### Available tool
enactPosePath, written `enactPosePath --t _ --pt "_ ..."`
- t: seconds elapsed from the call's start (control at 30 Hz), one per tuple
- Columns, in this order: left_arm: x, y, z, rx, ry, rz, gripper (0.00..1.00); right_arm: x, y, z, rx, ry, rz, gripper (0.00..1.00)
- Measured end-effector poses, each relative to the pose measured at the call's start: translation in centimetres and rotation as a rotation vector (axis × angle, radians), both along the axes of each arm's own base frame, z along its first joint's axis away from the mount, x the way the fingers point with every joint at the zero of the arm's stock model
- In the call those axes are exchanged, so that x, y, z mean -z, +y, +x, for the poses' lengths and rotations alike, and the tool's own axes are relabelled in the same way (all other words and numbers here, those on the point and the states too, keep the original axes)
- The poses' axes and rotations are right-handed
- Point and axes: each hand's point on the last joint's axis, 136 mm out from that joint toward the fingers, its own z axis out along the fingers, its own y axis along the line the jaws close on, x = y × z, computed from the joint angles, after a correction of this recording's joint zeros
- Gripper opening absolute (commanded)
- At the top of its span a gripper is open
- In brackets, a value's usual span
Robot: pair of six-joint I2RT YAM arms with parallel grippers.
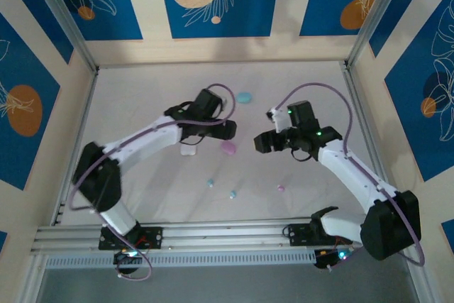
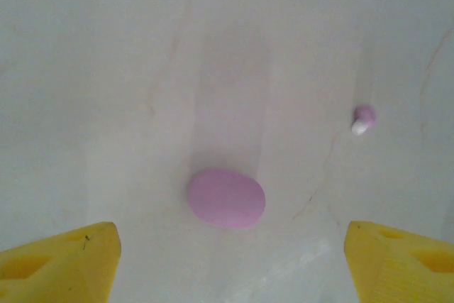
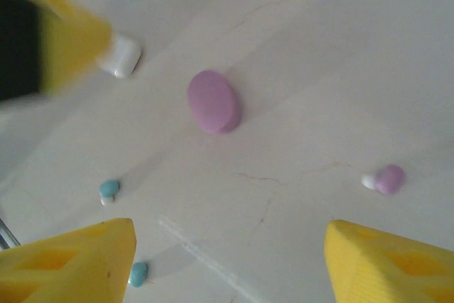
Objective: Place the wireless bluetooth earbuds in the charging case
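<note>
Left arm (image 1: 142,140) swings up from its base at the near-left corner and bends in over the middle of the counter (image 1: 135,90), its wrist head hanging just by the pink case (image 1: 228,148). Left jaws wide, nothing in them. From that wrist the left fingers (image 2: 60,264) sit in the two bottom corners, with the pink case flat on the counter ahead and between them. Off to its right, well apart, lies a pink earbud (image 2: 364,118) with a white tip.

Right arm (image 1: 347,168) rises from the near-right corner, elbow out, its wrist turned left toward the same case and stopping short of it. Right jaws wide too, and empty; the right fingers (image 3: 390,260) frame the pink case from the other side.

Loose on the counter nearer the bases are the light blue earbuds (image 1: 211,183), a little apart from each other, none in a case. The white case (image 1: 188,150) sits tight under the left forearm, and the blue case (image 1: 244,97) lies farther back.

There is open room on the far half and the left flank of the counter. The metal rail (image 1: 213,235) bounds the near edge, and frame posts (image 1: 67,23) stand at the far corners.
</note>
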Motion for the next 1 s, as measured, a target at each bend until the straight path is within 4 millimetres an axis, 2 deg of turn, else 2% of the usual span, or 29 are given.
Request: enactPosePath --t 0.1,0.2,0.3,0.43,0.6,0.77,1.0 --pt "-2.4 3.3 -0.1 -0.079 -0.090 -0.068 0.83 1.9 2.5 -0.7 -0.134 -0.028 -0.063 0.72" --pt "-3.4 6.2 -0.5 -0.150 -0.163 -0.114 0.84 4.4 4.2 -1.2 -0.251 -0.024 -0.151 0.72" --pt "-3.7 8.5 -1.0 -0.209 -0.214 -0.139 0.85 6.7 5.4 -0.7 -0.332 -0.006 -0.227 0.72" --pt "-4.6 10.9 -1.6 -0.273 -0.275 -0.167 0.86 8.5 6.5 0.9 -0.381 0.016 -0.277 0.72" --pt "-5.8 12.8 -2.2 -0.329 -0.327 -0.194 0.87 9.9 7.8 2.1 -0.441 0.022 -0.299 0.72" --pt "-5.7 13.8 -2.7 -0.355 -0.343 -0.197 0.88 11.8 8.5 2.4 -0.479 0.043 -0.328 0.70" --pt "-5.4 14.4 -2.6 -0.372 -0.342 -0.191 0.88 13.2 8.8 3.3 -0.497 0.067 -0.375 0.60"
